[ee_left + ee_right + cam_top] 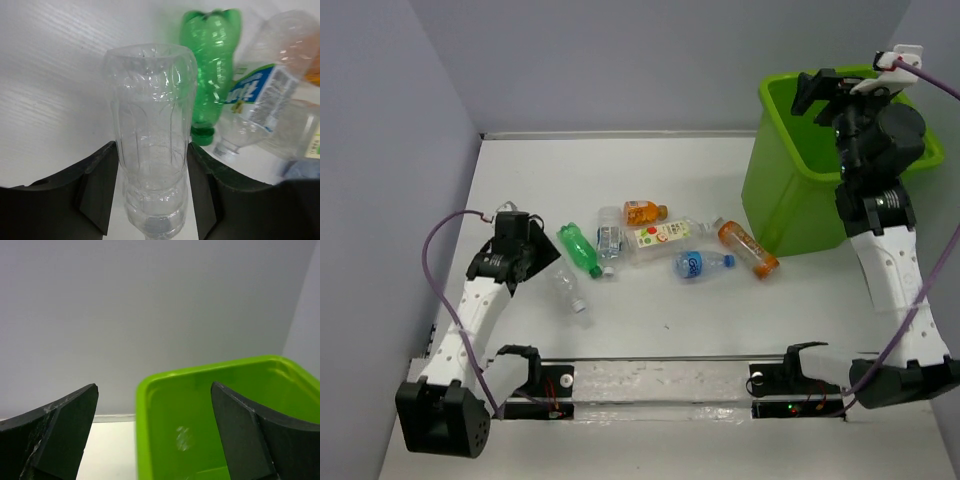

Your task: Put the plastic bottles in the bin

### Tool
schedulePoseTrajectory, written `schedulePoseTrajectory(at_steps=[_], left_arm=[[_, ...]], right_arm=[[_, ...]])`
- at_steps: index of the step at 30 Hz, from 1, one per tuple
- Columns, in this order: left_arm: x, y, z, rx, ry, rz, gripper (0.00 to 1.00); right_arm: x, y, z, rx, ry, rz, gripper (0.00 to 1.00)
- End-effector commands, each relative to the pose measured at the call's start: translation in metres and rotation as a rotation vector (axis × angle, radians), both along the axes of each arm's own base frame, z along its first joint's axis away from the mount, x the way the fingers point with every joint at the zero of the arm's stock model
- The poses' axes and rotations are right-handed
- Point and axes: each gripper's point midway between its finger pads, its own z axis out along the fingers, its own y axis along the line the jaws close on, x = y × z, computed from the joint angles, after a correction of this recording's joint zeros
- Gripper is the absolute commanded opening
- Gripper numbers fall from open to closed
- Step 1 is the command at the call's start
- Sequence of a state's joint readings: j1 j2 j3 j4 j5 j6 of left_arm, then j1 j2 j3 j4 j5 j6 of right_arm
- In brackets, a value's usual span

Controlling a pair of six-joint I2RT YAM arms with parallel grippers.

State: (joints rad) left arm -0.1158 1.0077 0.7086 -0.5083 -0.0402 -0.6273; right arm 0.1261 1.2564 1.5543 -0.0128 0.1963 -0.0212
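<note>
My left gripper (546, 264) (152, 146) is shut on a clear unlabelled bottle (570, 288) (150, 115) held above the table, one finger against each side. A green bottle (578, 248) (207, 65) lies just right of it. Further right lie a clear blue-labelled bottle (610, 240) (260, 95), a small orange bottle (642, 211), a clear white-labelled bottle (660, 236), another blue-labelled one (700, 264) and a long orange one (748, 248). My right gripper (817, 90) (155, 430) is open and empty above the lime-green bin (785, 205) (145, 395).
Grey walls close in the table on the left, back and right. A clear rail (670, 382) with black clamps runs along the near edge between the arm bases. A purple cable (432, 250) loops off the left arm.
</note>
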Motion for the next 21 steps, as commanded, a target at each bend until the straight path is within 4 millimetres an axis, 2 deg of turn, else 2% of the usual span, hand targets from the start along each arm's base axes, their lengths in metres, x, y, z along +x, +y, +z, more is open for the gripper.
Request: schedulePoseTrajectory(at_steps=[1, 2, 3, 4, 5, 6, 7, 8, 9, 10, 11, 12, 13, 14, 15, 16, 17, 18, 19, 20, 21], left_arm=[[0.010, -0.006, 0.093, -0.035, -0.259, -0.046, 0.21], [0.010, -0.015, 0.122, -0.072, -0.317, -0.079, 0.21], [0.010, -0.018, 0.136, -0.086, -0.341, -0.093, 0.19], [0.011, -0.026, 0.150, -0.124, -0.368, -0.117, 0.18], [0.015, -0.032, 0.177, -0.155, -0.439, -0.134, 0.18], [0.017, -0.039, 0.191, -0.185, -0.480, -0.157, 0.15], [0.018, -0.049, 0.206, -0.241, -0.518, -0.180, 0.15], [0.025, -0.057, 0.236, -0.274, -0.621, -0.205, 0.15], [0.027, -0.064, 0.252, -0.303, -0.669, -0.218, 0.15], [0.027, -0.081, 0.264, -0.340, -0.691, -0.264, 0.15], [0.029, -0.093, 0.299, -0.384, -0.785, -0.292, 0.15], [0.037, -0.107, 0.307, -0.400, -0.799, -0.318, 0.15], [0.032, -0.131, 0.320, -0.423, -0.821, -0.370, 0.15], [0.033, -0.145, 0.331, -0.434, -0.842, -0.397, 0.15], [0.030, -0.157, 0.367, -0.443, -0.927, -0.434, 0.15], [0.036, -0.187, 0.365, -0.442, -0.906, -0.474, 0.15], [0.032, -0.198, 0.401, -0.467, -0.981, -0.500, 0.15], [0.036, -0.205, 0.414, -0.455, -1.012, -0.494, 0.15], [0.048, -0.230, 0.408, -0.418, -1.000, -0.521, 0.15], [0.052, -0.240, 0.421, -0.421, -1.031, -0.528, 0.15], [0.062, -0.254, 0.441, -0.431, -1.067, -0.530, 0.15]], right_arm=[[-0.080, 0.051, 0.035, 0.115, -0.065, 0.341, 0.98], [-0.085, 0.067, 0.013, 0.131, -0.011, 0.432, 0.98], [-0.106, 0.071, 0.015, 0.138, -0.032, 0.474, 0.98], [-0.114, 0.074, 0.009, 0.150, -0.023, 0.497, 0.98], [-0.116, 0.081, -0.014, 0.188, 0.028, 0.541, 0.97], [-0.136, 0.082, -0.013, 0.194, 0.006, 0.565, 0.95], [-0.144, 0.088, -0.022, 0.205, 0.021, 0.602, 0.93], [-0.152, 0.091, -0.031, 0.246, 0.037, 0.629, 0.91], [-0.151, 0.095, -0.059, 0.266, 0.092, 0.649, 0.88], [-0.167, 0.098, -0.061, 0.267, 0.076, 0.680, 0.84], [-0.174, 0.103, -0.072, 0.287, 0.103, 0.717, 0.83], [-0.178, 0.106, -0.083, 0.298, 0.130, 0.737, 0.82], [-0.181, 0.111, -0.101, 0.304, 0.175, 0.766, 0.81], [-0.199, 0.119, -0.103, 0.291, 0.181, 0.833, 0.80], [-0.206, 0.123, -0.109, 0.308, 0.202, 0.863, 0.80], [-0.211, 0.127, -0.123, 0.320, 0.238, 0.894, 0.80], [-0.229, 0.132, -0.124, 0.316, 0.235, 0.951, 0.81], [-0.235, 0.133, -0.129, 0.324, 0.245, 0.965, 0.81], [-0.239, 0.133, -0.142, 0.338, 0.279, 0.963, 0.81], [-0.251, 0.131, -0.142, 0.333, 0.254, 0.965, 0.81], [-0.256, 0.131, -0.148, 0.338, 0.259, 0.963, 0.80]])
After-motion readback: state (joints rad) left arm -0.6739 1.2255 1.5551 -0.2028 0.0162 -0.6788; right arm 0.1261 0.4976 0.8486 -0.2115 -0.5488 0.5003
